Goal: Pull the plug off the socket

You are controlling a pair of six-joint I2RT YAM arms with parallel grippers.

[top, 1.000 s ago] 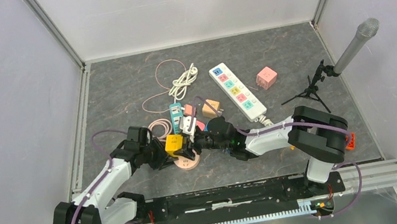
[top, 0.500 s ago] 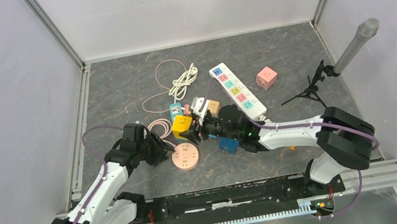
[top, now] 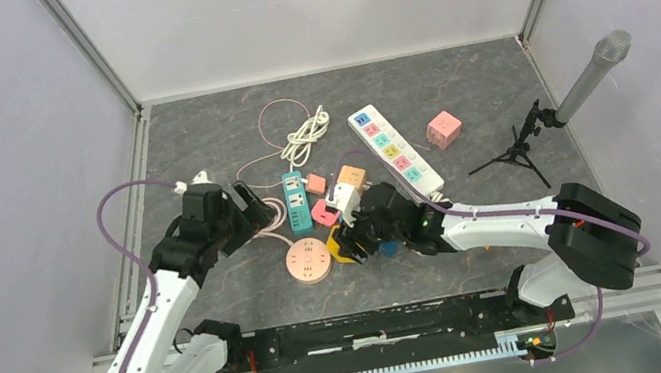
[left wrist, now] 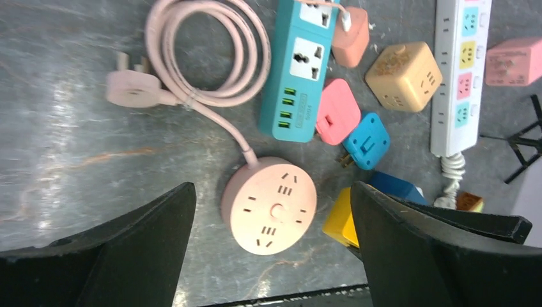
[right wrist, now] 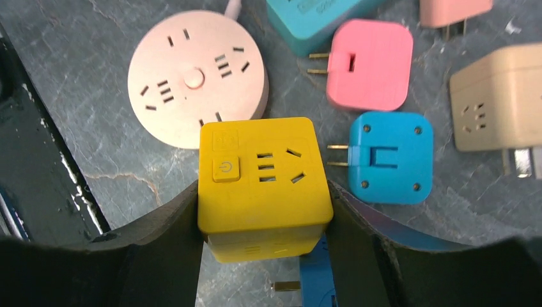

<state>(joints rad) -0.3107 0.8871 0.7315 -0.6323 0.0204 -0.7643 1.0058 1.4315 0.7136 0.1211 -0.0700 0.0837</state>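
The round pink socket (top: 308, 260) lies flat on the grey floor, and all the slots on its face (left wrist: 269, 206) are bare. The plug is a yellow cube (right wrist: 263, 182) with a power button. My right gripper (right wrist: 263, 211) is shut on its two sides. It holds the cube (top: 344, 245) just right of the socket, apart from it. My left gripper (left wrist: 271, 192) hangs open above the socket with nothing between its fingers (left wrist: 140, 243). From above, the left gripper (top: 253, 204) sits back and left of the socket.
A teal power strip (top: 294, 193), a pink flat plug (right wrist: 369, 64), a blue flat plug (right wrist: 390, 157) and a beige cube (right wrist: 498, 105) crowd behind the socket. A white strip (top: 394, 151), a pink cube (top: 444, 129) and a microphone tripod (top: 519, 153) stand further right.
My left gripper has let go of the socket, opened wide and drawn back to the left. The right gripper pulled the yellow cube off the socket, swung it away, then lowered it beside the socket.
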